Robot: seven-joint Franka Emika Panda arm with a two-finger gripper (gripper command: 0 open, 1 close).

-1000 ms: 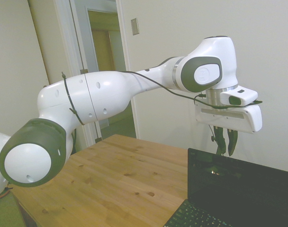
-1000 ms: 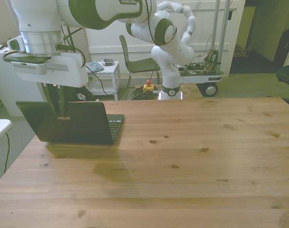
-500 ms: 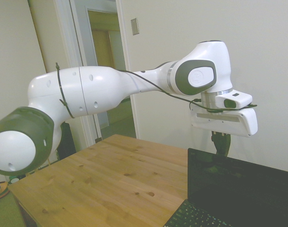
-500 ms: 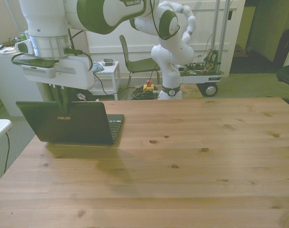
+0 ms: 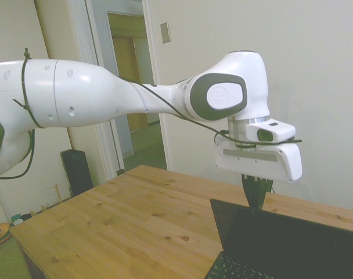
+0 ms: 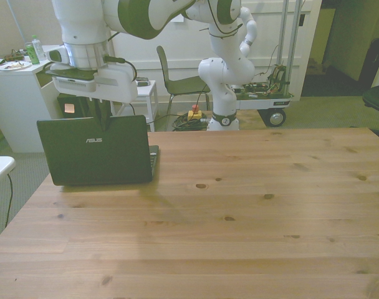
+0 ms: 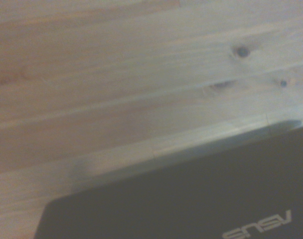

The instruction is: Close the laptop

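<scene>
The black laptop (image 6: 96,151) stands open near the table's corner at the front view's left, its lid back facing that camera. In the side view its dark screen (image 5: 284,244) and a strip of keyboard (image 5: 234,270) show. My gripper (image 6: 104,122) hangs straight down over the lid's top edge, its dark fingers pressed together with nothing between them. In the side view the gripper (image 5: 256,200) touches that top edge or sits just behind it. The wrist view shows the lid's back (image 7: 191,204) close up against the wooden table (image 7: 116,74).
The wooden table (image 6: 252,212) stretches wide toward the front view's right. Behind it stand a second white robot arm on a wheeled cart (image 6: 227,68), a chair (image 6: 177,81) and a white cabinet (image 6: 18,93) with small items on top.
My gripper has moved toward the front view's right and slightly down along the lid's top edge. The lid now stands more upright, and the laptop faces the front camera more squarely.
</scene>
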